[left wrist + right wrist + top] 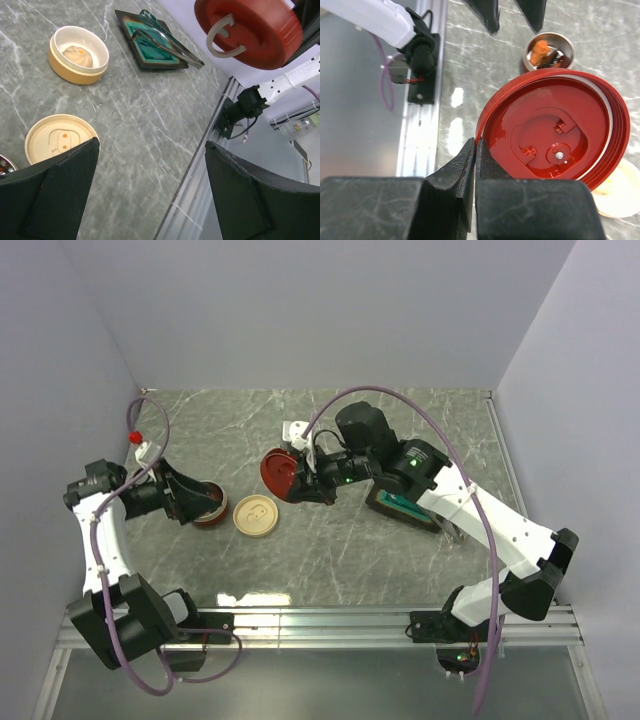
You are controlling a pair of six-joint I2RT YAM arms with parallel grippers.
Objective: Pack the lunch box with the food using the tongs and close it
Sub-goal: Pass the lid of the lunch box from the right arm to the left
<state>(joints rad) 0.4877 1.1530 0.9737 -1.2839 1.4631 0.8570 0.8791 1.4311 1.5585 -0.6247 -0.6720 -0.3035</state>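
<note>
I'm running this from afar in a lab test cell: plain pale walls [300, 310] box in a grey marbled surface [380, 560] — a metal rail [330, 625] and loose purple cables [380, 390] show it.

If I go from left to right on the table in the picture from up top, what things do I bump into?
Round bowl with food → tan lid → red lid, lifted off the table → dark tray with a teal middle, partly under the right arm.
</note>
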